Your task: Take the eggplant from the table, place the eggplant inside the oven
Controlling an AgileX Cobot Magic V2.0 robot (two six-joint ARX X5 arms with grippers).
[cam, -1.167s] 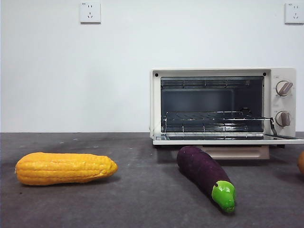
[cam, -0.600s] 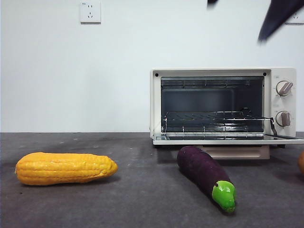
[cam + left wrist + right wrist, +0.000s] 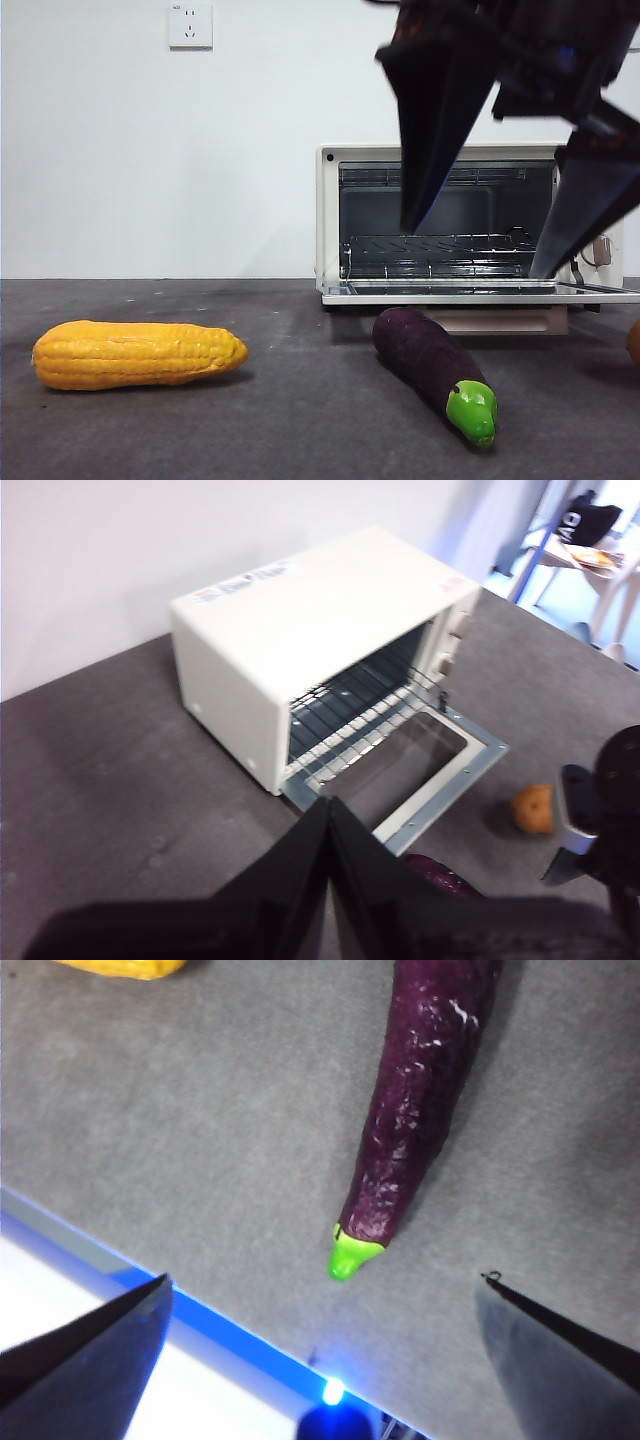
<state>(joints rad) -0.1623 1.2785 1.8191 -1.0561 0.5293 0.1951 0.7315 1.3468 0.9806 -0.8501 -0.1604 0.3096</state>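
The dark purple eggplant [image 3: 428,362] lies on the grey table [image 3: 300,410] just in front of the oven, green cap toward the camera. My right gripper [image 3: 475,250] hangs open above it, its jaws spread wide in front of the oven's mouth. In the right wrist view the eggplant [image 3: 420,1090] lies on the table beneath the open right gripper [image 3: 325,1280], untouched. The cream oven [image 3: 328,215] stands with its door folded down and its wire rack showing. My left gripper [image 3: 328,812] is shut and empty, high up, looking down at the oven [image 3: 300,610].
A yellow corn cob [image 3: 135,354] lies at the left of the table. A small orange thing [image 3: 533,808] sits right of the oven door. The table's front edge shows in the right wrist view.
The right arm has come down from the top right corner into the front view. Its open jaws now hang in front of the oven, above the eggplant. The eggplant and corn have not moved.
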